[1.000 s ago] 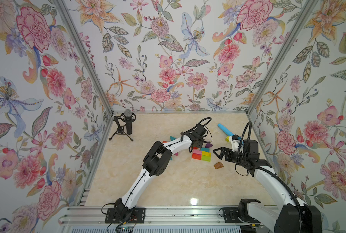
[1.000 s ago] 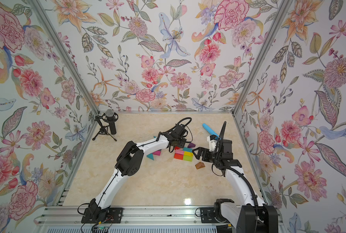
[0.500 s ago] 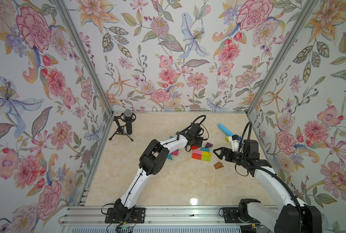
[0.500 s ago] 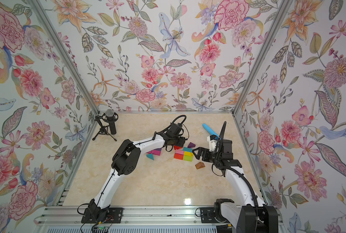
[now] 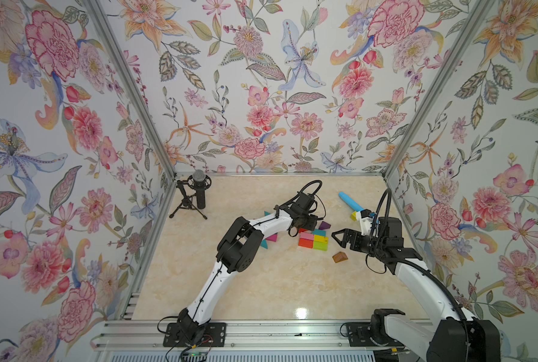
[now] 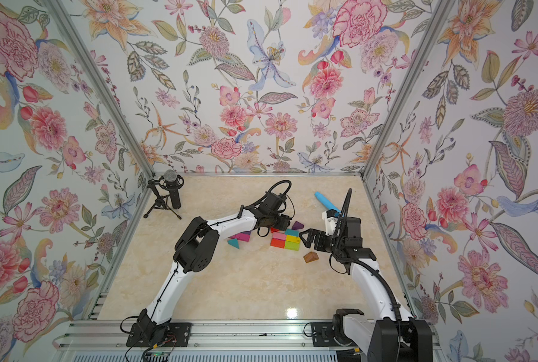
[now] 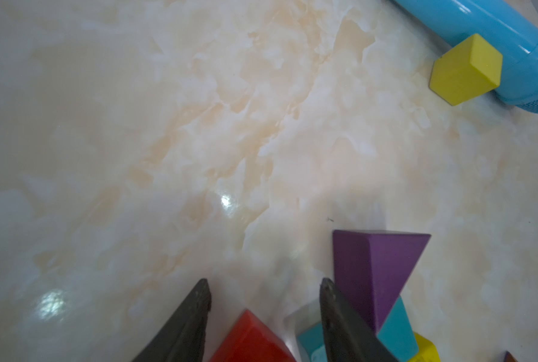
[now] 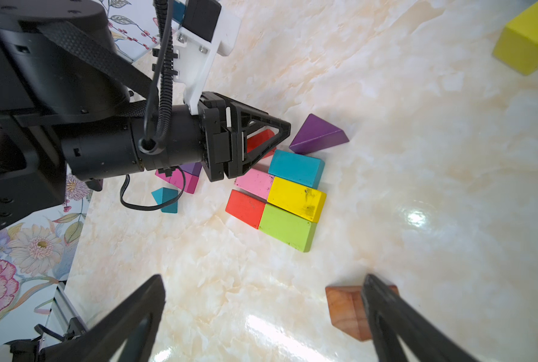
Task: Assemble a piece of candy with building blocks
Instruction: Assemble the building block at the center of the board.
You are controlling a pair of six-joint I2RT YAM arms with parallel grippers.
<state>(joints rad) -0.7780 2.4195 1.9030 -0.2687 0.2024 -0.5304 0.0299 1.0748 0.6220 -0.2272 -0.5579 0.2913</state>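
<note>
The glossy cream marbled bench point(image 5: 277, 282) carried five flat painted wooden bricks point(image 5: 313, 240), packed touching near its middle. At their 1 o'clock lay a purple wedge point(image 5: 324, 225), at 4 o'clock a brown wooden wedge point(image 5: 339, 257), and at 9 o'clock a magenta wedge point(image 5: 272, 237) and a teal wedge point(image 5: 263, 243). Farther off at 1 o'clock, a light-blue tube point(image 5: 349, 200) touched a yellow block point(image 5: 353, 216). A black tripod microphone point(image 5: 198, 191) stood at 10 o'clock.

The left gripper point(image 7: 264, 282) shows 2 black fingers point(image 7: 186, 329) with a gap between them. A red wooden wedge block point(image 7: 252, 338) sits in that gap. I cannot tell if the fingers squeeze it. Just beside 1 finger is a purple wooden triangle block point(image 7: 374, 272), and a teal wooden block point(image 7: 397, 329) touches it. Far from them, a yellow wooden brick point(image 7: 465, 70) touches a long light-blue plastic tube point(image 7: 493, 28). All of them lie on a shiny cream marble table point(image 7: 167, 141).
</note>
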